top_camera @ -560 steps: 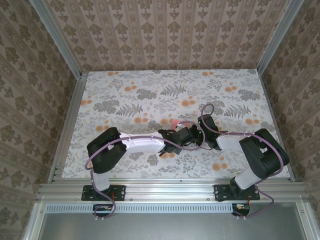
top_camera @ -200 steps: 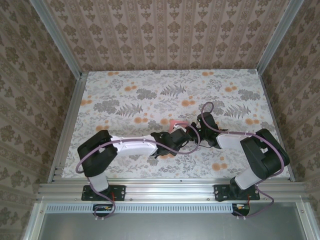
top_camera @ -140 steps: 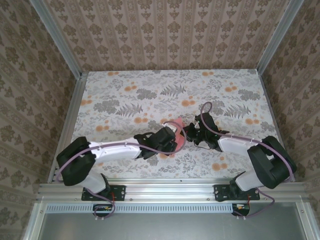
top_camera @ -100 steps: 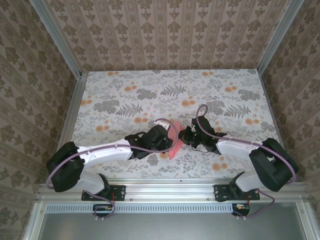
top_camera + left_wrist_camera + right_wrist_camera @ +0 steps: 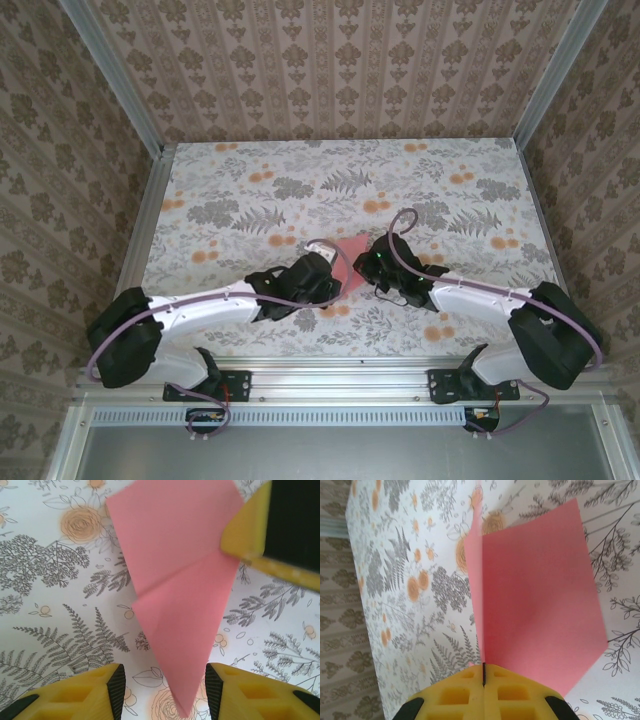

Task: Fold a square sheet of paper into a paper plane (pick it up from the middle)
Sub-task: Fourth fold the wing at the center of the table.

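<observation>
right gripper (image 5: 483, 672) clenched on the wide end of the paper plane (image 5: 180, 605), which seems held just above the flowered table (image 5: 50, 605), mid-table. left gripper (image 5: 162, 680) gaping, pointed tip between its pads, not pinched. best move, i judge: close left squarely on the centre crease near the tip, right holding firm, no pulling, thin paper tears. versus 2.8 s ago: both wrists were huddled over the paper, hiding most of it; now the left gripper is higher and the pink shows between the grippers.
</observation>
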Robot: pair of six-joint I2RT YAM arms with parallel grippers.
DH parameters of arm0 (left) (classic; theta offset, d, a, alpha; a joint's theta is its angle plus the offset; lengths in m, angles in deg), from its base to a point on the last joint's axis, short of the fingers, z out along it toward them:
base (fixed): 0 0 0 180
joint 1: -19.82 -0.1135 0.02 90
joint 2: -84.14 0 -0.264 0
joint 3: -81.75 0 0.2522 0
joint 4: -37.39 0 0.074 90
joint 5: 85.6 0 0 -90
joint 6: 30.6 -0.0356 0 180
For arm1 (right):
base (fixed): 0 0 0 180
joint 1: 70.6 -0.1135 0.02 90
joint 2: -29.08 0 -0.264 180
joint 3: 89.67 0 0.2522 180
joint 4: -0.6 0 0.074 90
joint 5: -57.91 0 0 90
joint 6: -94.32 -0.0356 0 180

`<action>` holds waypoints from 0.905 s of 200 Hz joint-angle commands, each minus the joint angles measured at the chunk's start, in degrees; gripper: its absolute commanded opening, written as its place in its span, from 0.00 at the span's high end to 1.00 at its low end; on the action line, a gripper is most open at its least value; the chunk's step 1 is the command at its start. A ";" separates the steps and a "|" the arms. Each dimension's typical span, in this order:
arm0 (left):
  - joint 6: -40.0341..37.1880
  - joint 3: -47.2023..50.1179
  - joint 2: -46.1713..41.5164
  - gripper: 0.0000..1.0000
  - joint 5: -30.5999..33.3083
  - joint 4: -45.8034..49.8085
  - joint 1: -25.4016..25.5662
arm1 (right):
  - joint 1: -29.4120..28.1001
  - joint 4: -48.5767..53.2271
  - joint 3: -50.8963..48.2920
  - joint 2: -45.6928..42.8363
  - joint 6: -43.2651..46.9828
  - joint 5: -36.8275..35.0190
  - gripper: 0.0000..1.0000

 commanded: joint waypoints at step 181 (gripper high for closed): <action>-9.48 -7.56 14.70 0.54 4.52 0.01 5.48 | 4.37 -5.18 1.82 7.38 -1.81 9.55 0.93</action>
